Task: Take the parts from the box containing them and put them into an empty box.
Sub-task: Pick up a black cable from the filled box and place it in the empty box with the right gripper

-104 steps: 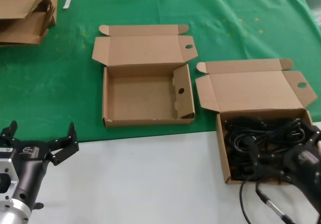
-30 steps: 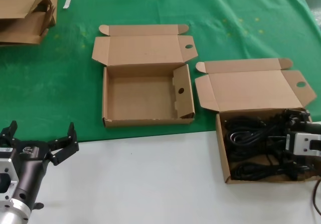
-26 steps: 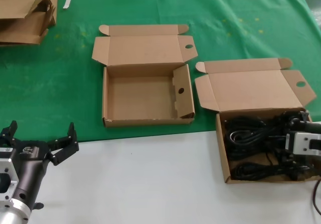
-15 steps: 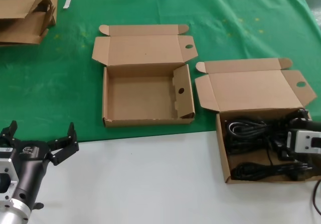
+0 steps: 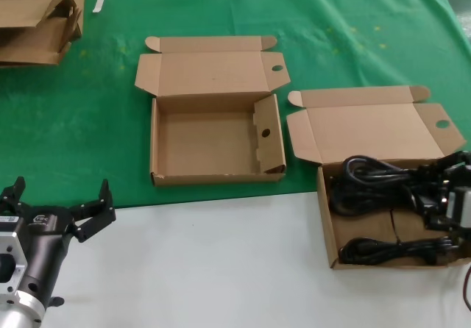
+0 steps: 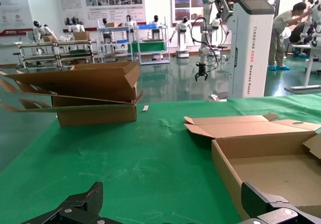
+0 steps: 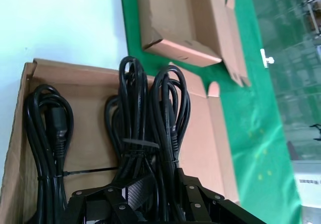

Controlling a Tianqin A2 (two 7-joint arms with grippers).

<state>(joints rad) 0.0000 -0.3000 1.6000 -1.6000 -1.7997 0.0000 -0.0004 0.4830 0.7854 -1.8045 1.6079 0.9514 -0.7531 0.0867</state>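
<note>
From the head view, the right gripper [image 5: 450, 199] sits at the far right edge, over the box containing them [image 5: 329, 225], and it is clamped on a coiled bundle of the parts [image 5: 375, 184]. That bundle hangs out from the jaws toward the robot's left, its long axis running roughly across the box, and it looks partly raised against the lid hinge line. A second bundle [image 5: 394, 251] lies flat along the near wall of the same box. The empty box [image 5: 156, 148], the one with the holed inner flap, stands well apart to the left on the green cloth [image 5: 88, 122]. I judge the carry has to sweep leftward and a little away from the robot, and the right arm is plainly the nearer one to the cords. The left gripper [image 5: 55, 214] rests low at the near left over the white table [image 5: 221, 269], fingers spread apart, holding nothing.

From the left wrist view, those spread fingertips [image 6: 85, 204] frame the green cloth, with the empty box just ahead and a flattened cardboard stack [image 6: 90, 91] farther off.

From the right wrist view, the right gripper grips one coil with another right beside it, loops stretching straight away from the jaws; the other bundle lies beside them on the box floor.
</note>
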